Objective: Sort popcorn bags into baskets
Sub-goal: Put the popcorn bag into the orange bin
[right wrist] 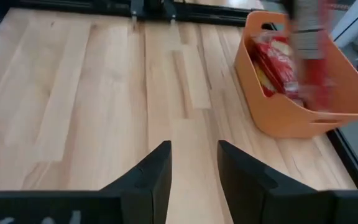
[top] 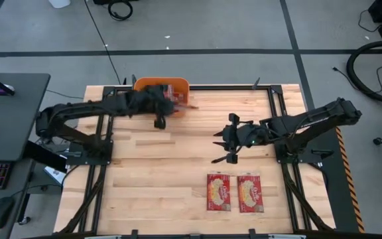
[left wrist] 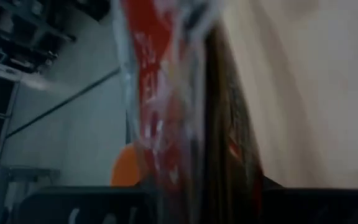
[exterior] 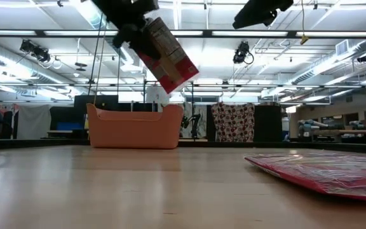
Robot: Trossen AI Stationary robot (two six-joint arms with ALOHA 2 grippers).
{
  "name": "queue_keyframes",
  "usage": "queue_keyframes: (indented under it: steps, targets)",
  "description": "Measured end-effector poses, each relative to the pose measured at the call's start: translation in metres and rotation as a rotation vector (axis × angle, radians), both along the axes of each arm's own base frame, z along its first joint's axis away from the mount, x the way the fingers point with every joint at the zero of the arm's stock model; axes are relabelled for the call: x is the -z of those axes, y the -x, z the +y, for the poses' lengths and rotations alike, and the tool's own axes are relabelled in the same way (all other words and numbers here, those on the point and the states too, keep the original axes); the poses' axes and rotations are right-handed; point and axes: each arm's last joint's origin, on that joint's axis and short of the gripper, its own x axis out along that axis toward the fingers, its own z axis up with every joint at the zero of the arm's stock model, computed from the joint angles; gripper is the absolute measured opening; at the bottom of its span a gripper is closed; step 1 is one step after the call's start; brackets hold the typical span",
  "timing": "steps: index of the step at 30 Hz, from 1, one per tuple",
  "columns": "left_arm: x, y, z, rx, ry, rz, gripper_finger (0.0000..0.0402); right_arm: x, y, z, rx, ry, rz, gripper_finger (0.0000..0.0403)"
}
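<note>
While the right gripper (top: 225, 147) waits empty with fingers apart mid-counter, the left gripper (exterior: 134, 28) pinches a popcorn bag (exterior: 168, 56) high, clearing the far orange basket (exterior: 135, 127) wall.

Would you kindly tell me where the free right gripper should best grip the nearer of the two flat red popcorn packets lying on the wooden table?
Probably from straight above, on the packet's short edge facing the right gripper: it lies flat, and its inner long side sits close beside the other packet.
</note>
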Motion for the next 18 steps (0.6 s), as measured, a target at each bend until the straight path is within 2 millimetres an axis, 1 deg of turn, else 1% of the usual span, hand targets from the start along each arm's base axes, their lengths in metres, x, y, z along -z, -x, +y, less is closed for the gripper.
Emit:
queue_keyframes:
  steps: [4, 9, 11, 13, 15, 18]
  targets:
    - [-0.005, 0.012, 0.038, 0.007, 0.039, -0.068, 0.0033, 0.005, 0.001, 0.010, 0.035, 0.017, 0.018, 0.0133]
    - [0.000, 0.035, 0.085, -0.051, 0.117, -0.101, 0.0033, 0.007, 0.006, 0.024, 0.065, 0.020, 0.010, 0.0133]
    - [0.008, 0.046, 0.101, -0.105, 0.127, -0.102, 0.0033, 0.006, 0.008, 0.029, 0.072, 0.010, -0.004, 0.0133]
    - [0.019, 0.058, 0.112, -0.156, 0.144, -0.078, 0.0033, 0.006, 0.010, 0.034, 0.086, 0.002, -0.012, 0.0133]
    - [0.031, 0.067, 0.120, -0.182, 0.154, -0.080, 0.0033, 0.006, 0.012, 0.038, 0.096, -0.011, -0.023, 0.0133]
    - [0.050, 0.077, 0.126, -0.200, 0.143, -0.081, 0.0033, 0.006, 0.014, 0.044, 0.105, -0.027, -0.035, 0.0133]
